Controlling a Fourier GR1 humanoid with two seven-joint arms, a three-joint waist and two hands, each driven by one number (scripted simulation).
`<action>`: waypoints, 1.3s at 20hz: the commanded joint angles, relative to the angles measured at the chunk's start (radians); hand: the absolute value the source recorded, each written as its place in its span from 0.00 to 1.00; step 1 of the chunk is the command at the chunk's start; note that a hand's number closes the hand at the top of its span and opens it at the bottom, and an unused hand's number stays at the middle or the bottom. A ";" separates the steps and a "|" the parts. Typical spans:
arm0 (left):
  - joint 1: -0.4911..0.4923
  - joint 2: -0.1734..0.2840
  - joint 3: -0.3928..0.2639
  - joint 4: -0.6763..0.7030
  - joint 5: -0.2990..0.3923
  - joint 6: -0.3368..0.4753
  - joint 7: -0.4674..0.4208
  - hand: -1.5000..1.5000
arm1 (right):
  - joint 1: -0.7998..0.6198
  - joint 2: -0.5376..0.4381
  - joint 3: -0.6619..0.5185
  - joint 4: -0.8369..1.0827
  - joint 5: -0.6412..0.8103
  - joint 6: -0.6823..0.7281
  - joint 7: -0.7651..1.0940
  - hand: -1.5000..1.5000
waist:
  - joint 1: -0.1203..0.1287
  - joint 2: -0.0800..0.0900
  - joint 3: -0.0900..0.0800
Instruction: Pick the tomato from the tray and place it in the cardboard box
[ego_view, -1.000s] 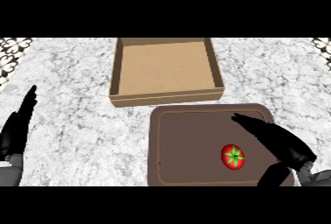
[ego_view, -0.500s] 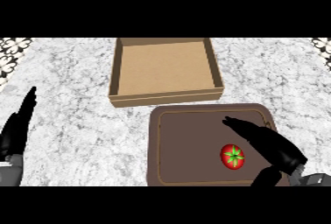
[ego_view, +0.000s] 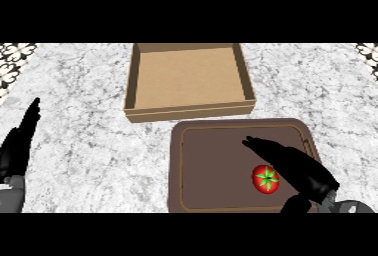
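Your right hand (ego_view: 299, 167) hangs over the brown tray (ego_view: 190, 165) in the head view, fingers straight and holding nothing; the tomato (ego_view: 266, 179) lies on the tray just beside it. Your left hand (ego_view: 21, 145) rests open at the tabletop's (ego_view: 81, 140) left edge. No writing shows on the cardboard box (ego_view: 188, 111).

Right hand hovering over the tomato on the tray.

The right hand (ego_view: 299, 167) is stretching its fingers out straight across the brown tray (ego_view: 199, 165), just beside the red tomato (ego_view: 266, 179) with its green top. The open cardboard box (ego_view: 190, 109) is sitting just beyond the tray on the marble counter (ego_view: 88, 150). The left hand (ego_view: 21, 142) is resting open at the left edge, fingers up.
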 joint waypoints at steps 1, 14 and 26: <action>0.027 -0.006 0.021 -0.011 0.002 -0.026 -0.009 0.50 | 0.013 0.024 0.000 -0.002 0.055 0.040 0.040 0.00 | 0.001 0.000 0.000; -0.004 -0.041 0.026 0.022 -0.043 -0.014 -0.035 0.50 | -0.026 0.099 0.026 0.204 0.320 -0.236 -0.079 1.00 | 0.001 0.001 0.000; -0.010 -0.024 0.049 -0.003 -0.037 -0.023 0.005 0.50 | 0.032 0.381 -0.079 0.140 0.593 -0.456 0.601 1.00 | -0.026 -0.003 -0.003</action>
